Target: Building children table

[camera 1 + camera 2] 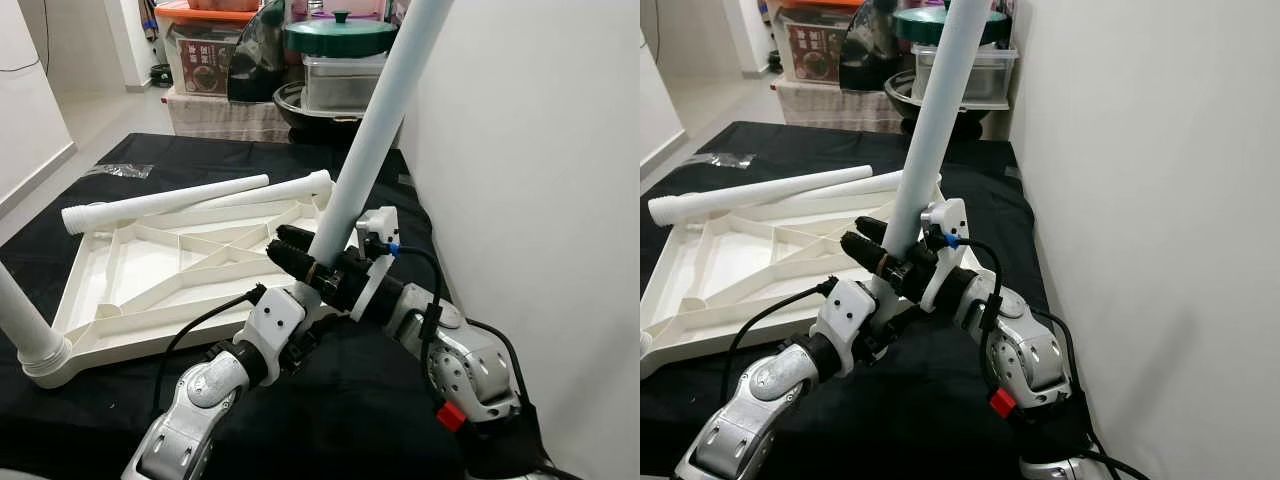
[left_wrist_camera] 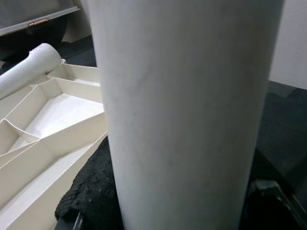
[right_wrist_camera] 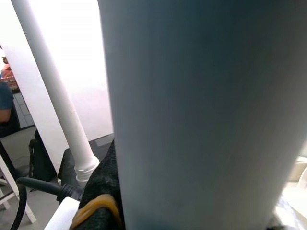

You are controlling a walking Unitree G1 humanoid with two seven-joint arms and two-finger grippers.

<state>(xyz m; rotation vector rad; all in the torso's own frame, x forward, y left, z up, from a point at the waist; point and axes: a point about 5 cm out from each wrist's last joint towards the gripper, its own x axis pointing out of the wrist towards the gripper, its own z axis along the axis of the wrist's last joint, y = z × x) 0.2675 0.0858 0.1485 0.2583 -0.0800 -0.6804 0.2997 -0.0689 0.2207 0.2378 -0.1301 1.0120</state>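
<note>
Gripping long white plastic table leg [image 1: 372, 150] with both hands, left hand [image 1: 310, 306] and right hand [image 1: 335, 270] closed, above upturned white tabletop [image 1: 150, 275]'s right corner; risking cross-threading if tilted.

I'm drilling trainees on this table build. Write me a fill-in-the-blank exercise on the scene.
1. Both grippers clamp the same white ____, which leans up towards the wall.
2. The upside-down tabletop lies on a ____ cloth.
3. Two loose legs lie across the tabletop's ____ edge.
4. At the tabletop's near left corner, one leg is already ____.

Missing words: leg; black; far; fitted
</note>
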